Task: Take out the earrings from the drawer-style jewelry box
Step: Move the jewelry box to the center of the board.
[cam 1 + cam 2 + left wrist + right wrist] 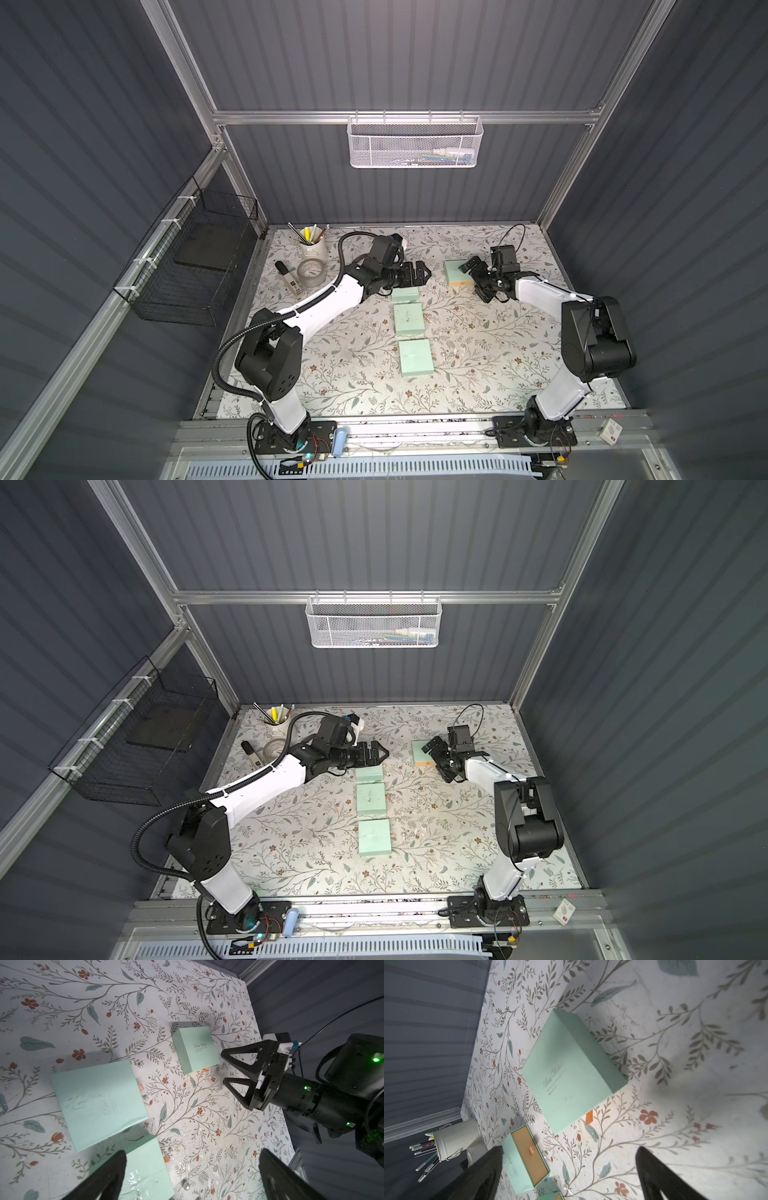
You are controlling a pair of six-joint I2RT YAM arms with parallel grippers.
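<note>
Covering the work area, the floral table (478, 353) carries a row of three mint boxes (409, 319) with drawers closed, and a fourth box (456, 272) set apart toward the right arm. The left gripper (424, 274) hovers over the row's far end, jaws fully spread and holding nothing. The right gripper (224, 1068) stands just beside the fourth box, jaws likewise wide and empty. The earrings (145, 1097), tiny pale studs, lie on the table along the row; the fourth box's contents are hidden

Three mint boxes (371, 799) in a row, fourth box (420, 752) beside right hand (439, 759), left hand (380, 753) by the farthest.
</note>
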